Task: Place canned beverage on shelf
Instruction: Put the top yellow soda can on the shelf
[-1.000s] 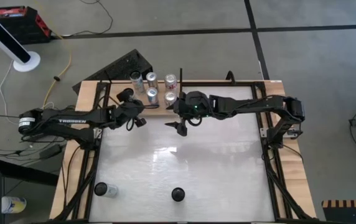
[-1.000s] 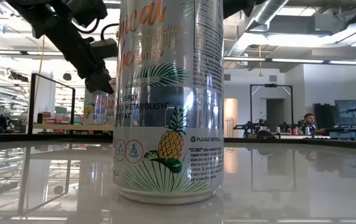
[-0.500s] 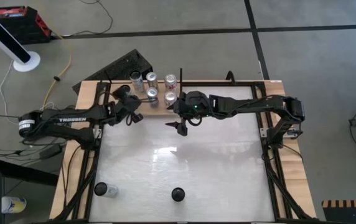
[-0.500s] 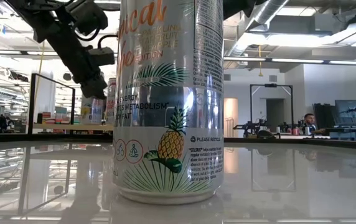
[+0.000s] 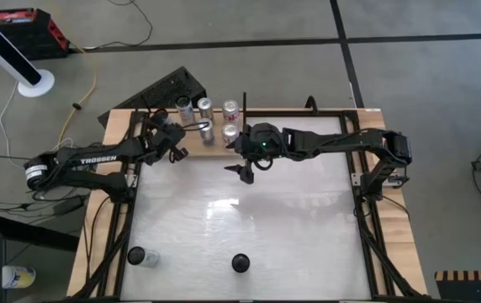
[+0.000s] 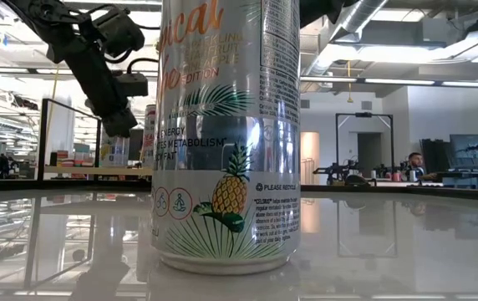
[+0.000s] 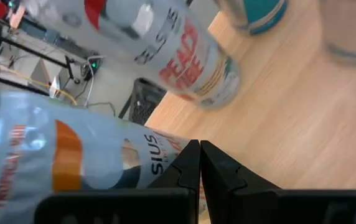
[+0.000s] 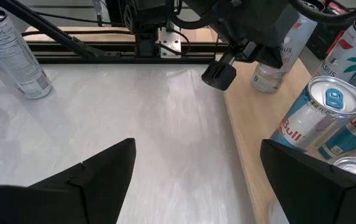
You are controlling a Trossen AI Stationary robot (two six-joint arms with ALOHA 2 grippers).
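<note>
I count six cans (image 5: 206, 128) on the shelf (image 5: 215, 150); two cans (image 5: 240, 263) remain on the tabletop (image 5: 249, 219). My left hand (image 5: 178, 151) is closed and empty; my right hand (image 5: 239, 171) is wide, empty.

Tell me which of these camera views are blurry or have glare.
Left wrist view: the cans are soft and smeared, the shut left claw sharper. Low view: the big pineapple can fills the frame and hides much; the tabletop mirrors the room. High view: a bright glare patch on the tabletop. Right wrist view: fairly clear.
</note>
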